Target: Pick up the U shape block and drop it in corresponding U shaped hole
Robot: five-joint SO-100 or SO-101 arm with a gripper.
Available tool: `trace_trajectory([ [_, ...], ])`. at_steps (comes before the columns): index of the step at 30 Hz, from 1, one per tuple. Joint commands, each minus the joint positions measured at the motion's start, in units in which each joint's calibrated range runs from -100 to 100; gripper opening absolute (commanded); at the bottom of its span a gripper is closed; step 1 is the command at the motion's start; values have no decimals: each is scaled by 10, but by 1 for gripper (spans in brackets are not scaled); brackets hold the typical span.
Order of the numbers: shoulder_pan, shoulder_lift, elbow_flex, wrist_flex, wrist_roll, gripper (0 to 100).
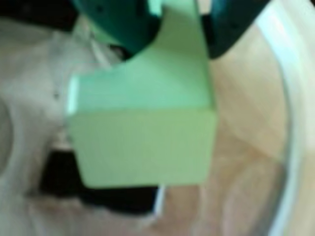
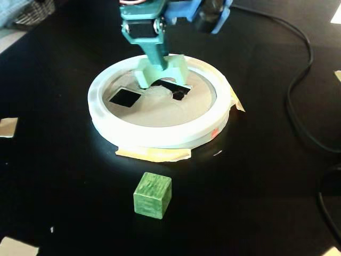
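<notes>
Hand: the teal hand (image 2: 157, 63) is pinching the pale green U shape block (image 2: 160, 70) by the bridge of the arch, with the block's legs pointing sideways.
Block's place: toward the far edge of the bench (image 2: 64, 176), held over the round white-rimmed sorting board (image 2: 160, 136), right above the far cutout. In the wrist view the block (image 1: 142, 132) fills the frame, with a dark opening (image 1: 64, 177) just under its lower left.
Risk: the block looks offset from the U shaped hole (image 2: 176, 89); if it is let go while twisted or off-centre, I reckon a leg will catch on the wooden face and leave it propped there.
Second risk: the grip is narrow, so the block could swivel.
Count: one U block, one green cube (image 2: 153, 195) near the front edge, two dark holes visible, including the square one (image 2: 125, 97).
</notes>
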Motion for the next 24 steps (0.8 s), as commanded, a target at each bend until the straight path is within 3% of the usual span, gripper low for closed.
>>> trace_trajectory([
  [1, 1, -12, -56, -27, -4, 1],
  [24, 8, -10, -10, -15, -5, 1],
])
